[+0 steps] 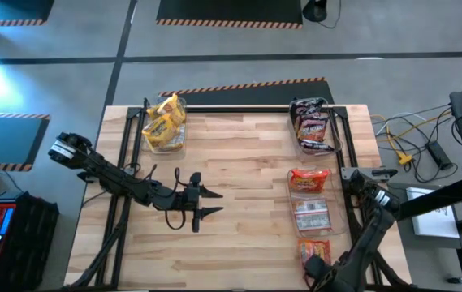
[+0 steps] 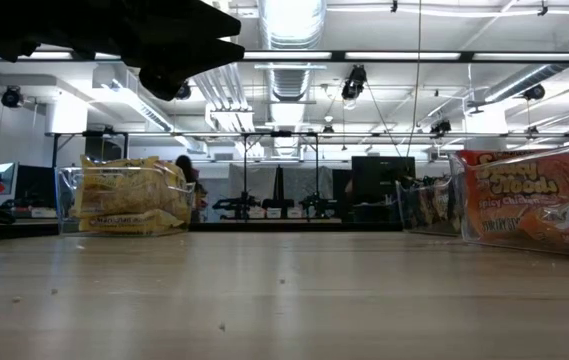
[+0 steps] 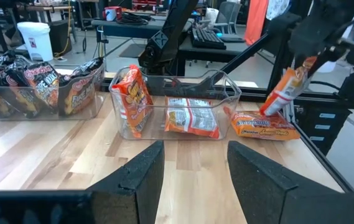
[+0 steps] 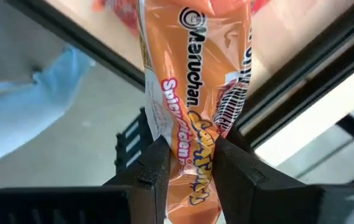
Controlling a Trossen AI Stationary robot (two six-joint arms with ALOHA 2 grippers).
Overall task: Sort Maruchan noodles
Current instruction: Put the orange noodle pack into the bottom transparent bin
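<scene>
The Maruchan noodles are sorted by colour into clear bins: yellow packets at the far left, dark packets at the far right, orange packets along the right edge. One orange packet lies flat on the table beyond the orange bin's near end. My right gripper is at the table's near right corner, shut on another orange packet. My left gripper is open and empty over the table's middle, pointing toward the orange bin. My right gripper pinches the orange packet's upper end between its two fingers, and the wrapper is squeezed narrow there. The fingers come from above, pointing down. The packet hangs tilted below them, its lower end just over the lying packet; I cannot tell whether they touch.
Bare wood spans the table's middle and near left. A black frame rail runs along the left edge and another along the right. Cables and equipment sit off the table's right side. The low view shows the yellow bin and orange packets.
</scene>
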